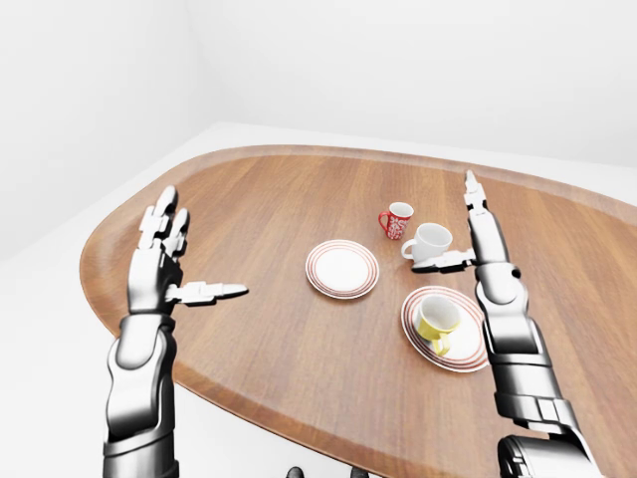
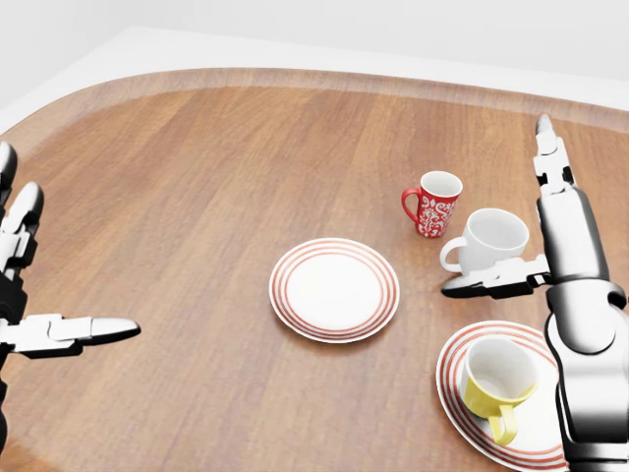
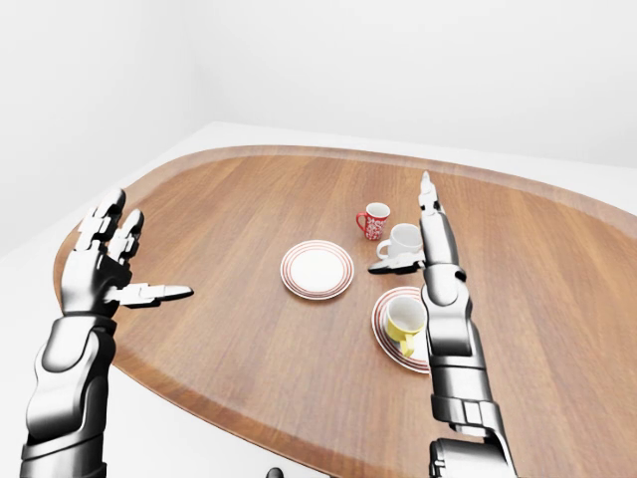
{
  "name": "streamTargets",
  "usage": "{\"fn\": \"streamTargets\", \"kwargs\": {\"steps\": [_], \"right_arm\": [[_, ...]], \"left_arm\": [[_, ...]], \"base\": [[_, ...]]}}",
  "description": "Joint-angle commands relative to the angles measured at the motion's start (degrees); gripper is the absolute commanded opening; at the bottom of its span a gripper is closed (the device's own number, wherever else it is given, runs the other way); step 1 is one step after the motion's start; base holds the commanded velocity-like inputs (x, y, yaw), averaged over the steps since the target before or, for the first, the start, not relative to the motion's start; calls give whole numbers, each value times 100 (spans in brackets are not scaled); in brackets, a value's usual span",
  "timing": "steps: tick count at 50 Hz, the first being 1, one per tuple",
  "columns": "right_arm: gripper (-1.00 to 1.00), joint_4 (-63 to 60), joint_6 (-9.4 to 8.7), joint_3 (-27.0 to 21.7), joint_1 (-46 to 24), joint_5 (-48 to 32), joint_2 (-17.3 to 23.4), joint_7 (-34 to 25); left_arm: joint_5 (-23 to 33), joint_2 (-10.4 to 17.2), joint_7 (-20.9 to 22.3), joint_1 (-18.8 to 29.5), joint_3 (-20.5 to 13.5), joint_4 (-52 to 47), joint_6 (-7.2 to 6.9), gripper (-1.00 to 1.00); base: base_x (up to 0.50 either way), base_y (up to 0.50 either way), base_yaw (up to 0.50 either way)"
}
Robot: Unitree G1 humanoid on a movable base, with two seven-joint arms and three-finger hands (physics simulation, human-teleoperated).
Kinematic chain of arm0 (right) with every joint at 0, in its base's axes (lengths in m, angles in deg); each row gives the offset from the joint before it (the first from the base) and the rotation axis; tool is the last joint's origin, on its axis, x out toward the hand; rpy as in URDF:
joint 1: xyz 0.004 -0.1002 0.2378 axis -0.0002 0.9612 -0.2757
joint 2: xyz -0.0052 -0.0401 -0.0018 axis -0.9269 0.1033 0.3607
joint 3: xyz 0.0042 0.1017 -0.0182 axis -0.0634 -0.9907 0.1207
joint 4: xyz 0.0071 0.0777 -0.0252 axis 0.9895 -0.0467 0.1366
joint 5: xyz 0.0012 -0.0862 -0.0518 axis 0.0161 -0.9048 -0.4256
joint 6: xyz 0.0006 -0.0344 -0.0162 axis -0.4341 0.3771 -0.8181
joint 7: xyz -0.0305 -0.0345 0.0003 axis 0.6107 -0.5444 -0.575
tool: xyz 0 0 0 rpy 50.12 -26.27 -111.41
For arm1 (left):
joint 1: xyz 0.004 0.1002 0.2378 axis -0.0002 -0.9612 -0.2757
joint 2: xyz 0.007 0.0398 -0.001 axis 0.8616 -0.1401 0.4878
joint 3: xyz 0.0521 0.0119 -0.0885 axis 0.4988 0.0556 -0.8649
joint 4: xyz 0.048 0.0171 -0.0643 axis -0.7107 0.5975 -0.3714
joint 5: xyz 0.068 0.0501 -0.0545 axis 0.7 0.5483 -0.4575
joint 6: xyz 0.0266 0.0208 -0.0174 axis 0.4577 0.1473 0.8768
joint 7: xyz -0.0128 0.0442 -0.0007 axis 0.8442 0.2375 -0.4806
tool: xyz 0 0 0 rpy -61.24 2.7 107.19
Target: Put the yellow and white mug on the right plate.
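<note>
The yellow and white mug (image 2: pixel 496 379) stands upright on the right striped plate (image 2: pixel 536 433), at the bottom right of the head view, its handle pointing down. My right hand (image 2: pixel 550 246) is open and empty just above that plate. Its fingers point up and its thumb (image 2: pixel 482 285) reaches left under a plain white mug (image 2: pixel 491 239); I cannot tell if they touch. My left hand (image 1: pixel 174 264) is open and empty over the table's left side, far from the mugs.
A red patterned mug (image 2: pixel 433 204) stands beside the white mug. A second striped plate (image 2: pixel 334 288) lies empty in the middle of the oval wooden table (image 2: pixel 197 177). White floor surrounds the table.
</note>
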Motion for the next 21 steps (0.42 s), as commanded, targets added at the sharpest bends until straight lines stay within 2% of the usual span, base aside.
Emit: {"fn": "streamTargets", "kwargs": {"steps": [1, 8, 21], "right_arm": [[100, -2034, 0, 57, 588, -112, -491, -506], [100, -2842, 0, 109, 933, -45, -727, -715], [100, -4074, 0, 704, 1534, -423, -1213, -967]], "left_arm": [[-5, -44, 41, -57, 5, -214, 0, 88], [-17, -80, 64, -120, 7, -504, 0, 88], [-90, -187, 176, -262, -6, -1318, 0, 88]], "base": [[0, 0, 0], [0, 0, 0], [0, 0, 0]]}}
